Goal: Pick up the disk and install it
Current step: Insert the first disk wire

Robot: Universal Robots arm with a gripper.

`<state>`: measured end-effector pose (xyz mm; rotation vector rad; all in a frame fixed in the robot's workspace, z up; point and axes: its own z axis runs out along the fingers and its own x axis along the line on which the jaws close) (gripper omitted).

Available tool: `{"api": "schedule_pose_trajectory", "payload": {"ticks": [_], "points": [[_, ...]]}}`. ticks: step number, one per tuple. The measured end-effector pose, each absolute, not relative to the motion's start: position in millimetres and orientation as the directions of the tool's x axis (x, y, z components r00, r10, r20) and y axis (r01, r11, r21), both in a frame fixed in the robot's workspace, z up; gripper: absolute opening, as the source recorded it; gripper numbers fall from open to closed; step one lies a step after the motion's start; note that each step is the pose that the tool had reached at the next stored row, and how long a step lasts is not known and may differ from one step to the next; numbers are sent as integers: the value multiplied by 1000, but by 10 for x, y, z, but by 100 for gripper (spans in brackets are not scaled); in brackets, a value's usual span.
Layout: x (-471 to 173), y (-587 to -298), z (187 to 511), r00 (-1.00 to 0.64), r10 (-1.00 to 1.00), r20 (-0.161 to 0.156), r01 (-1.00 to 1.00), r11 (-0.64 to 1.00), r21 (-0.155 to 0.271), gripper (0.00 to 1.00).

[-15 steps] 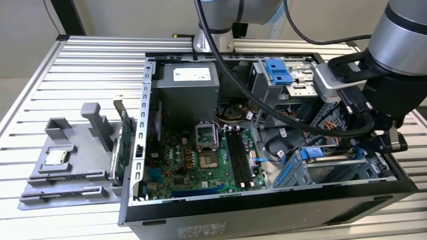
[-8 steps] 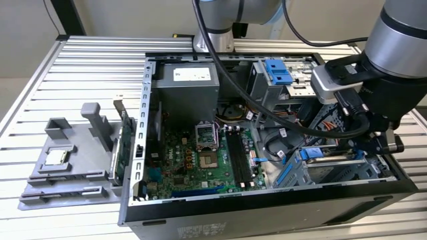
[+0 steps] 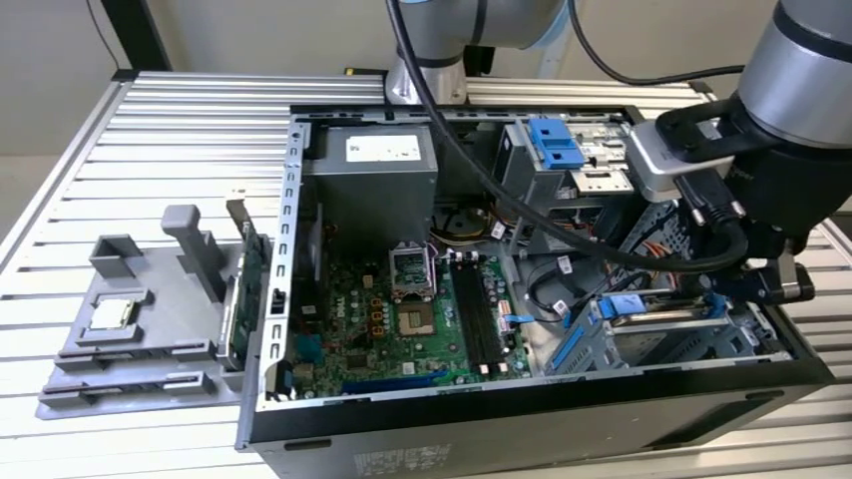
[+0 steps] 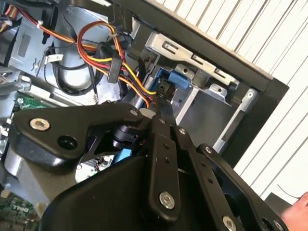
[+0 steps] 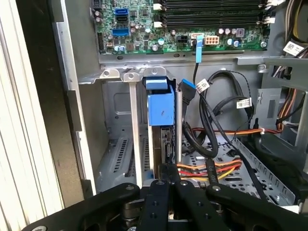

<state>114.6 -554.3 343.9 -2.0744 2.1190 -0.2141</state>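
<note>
Gripper closed, nothing clamped, tip at near end of disk; disk on edge in drive cage, long axis continuing gripper's line.

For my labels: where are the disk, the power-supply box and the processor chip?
disk [image 5: 160,111]: first wrist view, on its blue rail.
power-supply box [image 3: 373,195]: exterior view, on its grey side.
processor chip [image 3: 111,313]: exterior view, on its silver top.

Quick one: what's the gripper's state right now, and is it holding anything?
The gripper: closed, holding nothing; the disk stands on edge in the drive bay.
</note>
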Motion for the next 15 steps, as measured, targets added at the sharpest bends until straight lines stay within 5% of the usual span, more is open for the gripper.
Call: {"api": "schedule_pose_trajectory", "payload": {"ticks": [15], "points": [[1142,-5540,3559,-19,-1000,-21,-975,23,-219,0]]}}
